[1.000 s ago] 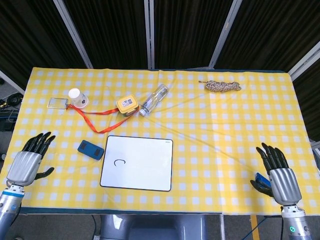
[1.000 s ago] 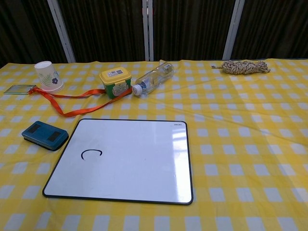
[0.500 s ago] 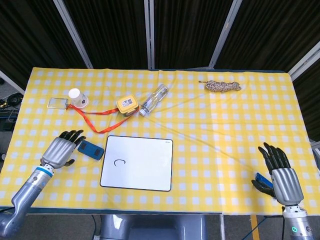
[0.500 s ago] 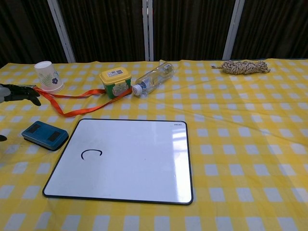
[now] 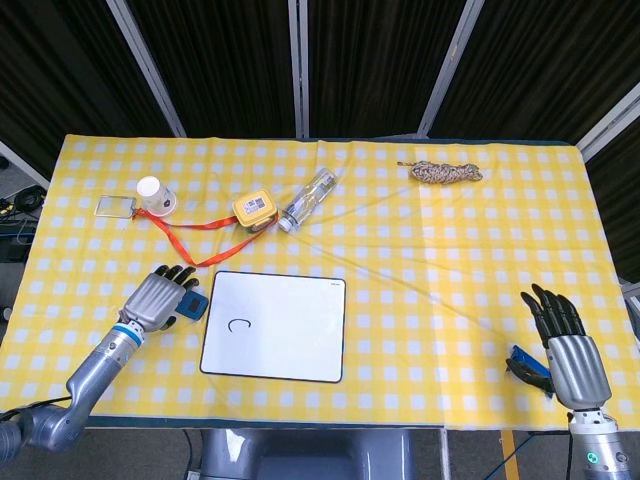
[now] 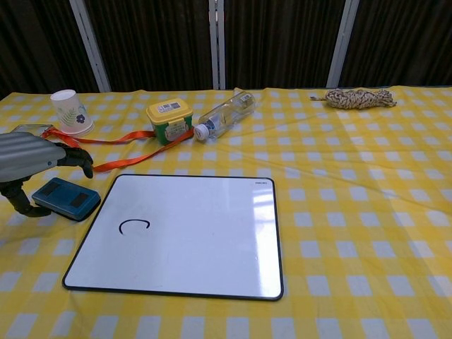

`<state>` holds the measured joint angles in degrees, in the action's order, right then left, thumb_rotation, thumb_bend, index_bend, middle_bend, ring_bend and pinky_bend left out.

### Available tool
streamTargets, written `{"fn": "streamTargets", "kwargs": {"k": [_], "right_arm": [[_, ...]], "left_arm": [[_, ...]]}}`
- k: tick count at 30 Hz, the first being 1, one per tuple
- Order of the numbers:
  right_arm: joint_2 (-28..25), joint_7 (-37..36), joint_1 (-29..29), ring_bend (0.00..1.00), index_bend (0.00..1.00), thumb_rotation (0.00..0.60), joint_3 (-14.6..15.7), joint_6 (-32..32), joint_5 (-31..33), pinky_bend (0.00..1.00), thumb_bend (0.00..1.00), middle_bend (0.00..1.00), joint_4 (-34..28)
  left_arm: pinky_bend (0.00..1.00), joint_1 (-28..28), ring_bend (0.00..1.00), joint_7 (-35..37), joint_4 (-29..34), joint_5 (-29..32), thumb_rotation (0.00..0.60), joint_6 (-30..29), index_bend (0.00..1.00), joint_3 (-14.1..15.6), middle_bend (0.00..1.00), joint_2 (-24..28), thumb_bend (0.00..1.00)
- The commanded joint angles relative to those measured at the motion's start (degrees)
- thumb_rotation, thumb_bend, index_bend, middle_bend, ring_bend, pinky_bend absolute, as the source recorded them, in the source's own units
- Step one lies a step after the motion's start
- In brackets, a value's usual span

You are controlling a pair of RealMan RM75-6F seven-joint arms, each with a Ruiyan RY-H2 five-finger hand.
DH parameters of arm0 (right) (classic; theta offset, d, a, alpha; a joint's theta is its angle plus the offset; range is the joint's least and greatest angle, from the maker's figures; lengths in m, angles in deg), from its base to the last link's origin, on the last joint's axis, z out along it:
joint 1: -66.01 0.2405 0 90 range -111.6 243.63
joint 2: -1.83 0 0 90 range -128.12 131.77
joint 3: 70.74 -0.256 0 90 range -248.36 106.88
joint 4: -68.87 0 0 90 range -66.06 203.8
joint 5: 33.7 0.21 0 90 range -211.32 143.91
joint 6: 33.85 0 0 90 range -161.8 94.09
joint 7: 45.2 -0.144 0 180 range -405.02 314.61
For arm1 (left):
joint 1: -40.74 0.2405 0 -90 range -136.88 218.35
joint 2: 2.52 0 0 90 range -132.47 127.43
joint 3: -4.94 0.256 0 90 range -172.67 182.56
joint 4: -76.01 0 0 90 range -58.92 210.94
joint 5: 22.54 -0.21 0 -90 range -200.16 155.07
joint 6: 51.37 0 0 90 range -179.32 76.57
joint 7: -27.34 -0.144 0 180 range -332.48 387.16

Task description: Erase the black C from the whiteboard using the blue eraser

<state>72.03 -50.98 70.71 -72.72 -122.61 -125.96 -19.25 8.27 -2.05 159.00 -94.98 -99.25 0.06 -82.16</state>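
The whiteboard (image 5: 276, 325) (image 6: 183, 233) lies flat near the table's front edge, with a small black C (image 5: 238, 325) (image 6: 134, 226) on its left part. The blue eraser (image 6: 67, 198) (image 5: 195, 303) rests on the cloth just left of the board. My left hand (image 5: 160, 297) (image 6: 32, 159) hovers over the eraser with its fingers spread and thumb down beside it, holding nothing. My right hand (image 5: 565, 345) stays open at the table's front right corner, seen only in the head view.
Behind the board lie an orange lanyard (image 5: 195, 240), a yellow box (image 5: 253, 209), a clear bottle (image 5: 308, 199), a paper cup (image 5: 152, 192) and a badge (image 5: 116, 206). A coiled rope (image 5: 446, 172) sits at the back right. A blue object (image 5: 528, 362) lies by my right hand.
My left hand has travelled right from the table's left edge to above the blue eraser. My right hand has drifted slightly to the right.
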Motion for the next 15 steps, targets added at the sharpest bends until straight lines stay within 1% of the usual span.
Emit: {"fn": "streamTargets", "kwargs": {"k": [1,6,11,14,15], "right_arm": [[0.05,0.10,0.04,0.00,0.02,0.600,0.05,0.11,-0.04,0.00,0.06,0.00,0.05],[0.10,0.00,0.03,0.00,0.02,0.600,-0.05,0.11,0.13,0.00,0.06,0.00,0.10],[-0.01,-0.18,-0.01,0.00,0.02,0.600,-0.01,-0.01,-0.02,0.00,0.06,0.00,0.03],[0.01,-0.10,-0.01,0.00,0.02,0.600,0.02,0.01,-0.07,0.00,0.06,0.00,0.02],[0.02,-0.12,-0.01,0.00,0.02,0.600,0.03,0.02,-0.08,0.00,0.06,0.00,-0.01]], "left_arm": [[0.21,-0.73,0.15,-0.53,-0.09,0.96,0.600,0.50,0.25,0.29,0.12,-0.68,0.28],[0.24,-1.57,0.18,-1.01,-1.01,1.98,0.600,0.34,0.29,0.70,0.15,-2.20,0.29],[0.24,-1.95,0.18,-1.02,-2.34,3.23,0.600,-0.11,0.30,1.10,0.16,-3.22,0.29],[0.25,-2.00,0.20,-0.76,-2.67,3.58,0.600,-0.50,0.32,1.33,0.18,-3.42,0.32],[0.27,-2.02,0.22,-0.68,-2.79,3.64,0.600,-0.67,0.35,1.40,0.20,-3.50,0.35]]}}
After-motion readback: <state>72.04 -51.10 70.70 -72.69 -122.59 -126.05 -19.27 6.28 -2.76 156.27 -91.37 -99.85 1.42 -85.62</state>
